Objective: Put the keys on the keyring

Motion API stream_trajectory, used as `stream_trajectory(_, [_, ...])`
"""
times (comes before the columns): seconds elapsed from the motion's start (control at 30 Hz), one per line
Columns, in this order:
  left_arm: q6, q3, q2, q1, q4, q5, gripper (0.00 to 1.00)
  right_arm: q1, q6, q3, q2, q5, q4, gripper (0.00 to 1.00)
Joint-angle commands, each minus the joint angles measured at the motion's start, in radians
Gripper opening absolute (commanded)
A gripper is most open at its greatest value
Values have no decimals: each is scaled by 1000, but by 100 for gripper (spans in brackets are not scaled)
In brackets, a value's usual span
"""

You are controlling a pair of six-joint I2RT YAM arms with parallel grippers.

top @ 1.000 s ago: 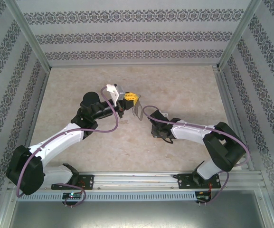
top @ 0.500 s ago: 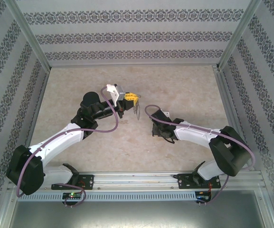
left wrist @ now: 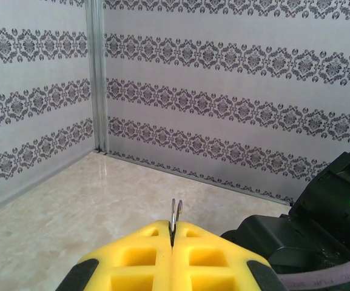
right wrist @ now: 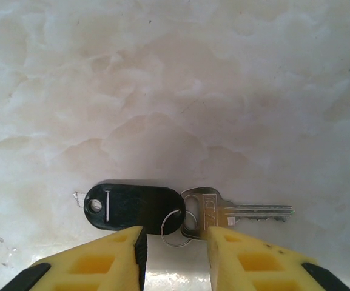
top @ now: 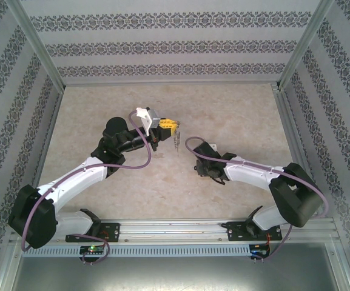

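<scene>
The left gripper (left wrist: pixel 173 235) is pinched shut on the keyring (left wrist: pixel 174 212), a thin, chain-like silvery loop hanging from its yellow fingers above the middle of the worktop (top: pixel 241 103), and it should hold that loop steady. Right of it, the right gripper (right wrist: pixel 176 237) sits low with fingers apart over the keys (right wrist: pixel 193 206), which lie flat on smooth marbled stone: a glossy black plastic tag and a flat silver key joined by a fine wire ring. Closing squarely across that slim junction looks best, since flat metal may slip.
</scene>
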Motion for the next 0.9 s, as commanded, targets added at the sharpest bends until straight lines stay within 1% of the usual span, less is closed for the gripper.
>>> stream_trajectory(0.0, [-13, 4, 2, -11, 67, 19, 0, 1, -62, 29, 28, 25, -19, 33])
stream_trajectory(0.17, [-11, 2, 1, -10, 69, 15, 0, 3, -93, 44, 57, 35, -30, 32])
stream_trajectory(0.4, [-17, 2, 2, -10, 75, 13, 0, 4, -106, 68, 112, 44, -31, 27])
stream_trajectory(0.7, [-23, 4, 3, -11, 83, 16, 0, 4, -99, 68, 101, 61, -47, 11])
stream_trajectory(0.87, [-27, 2, 1, -10, 85, 18, 0, 3, -97, 65, 73, 66, -57, 0])
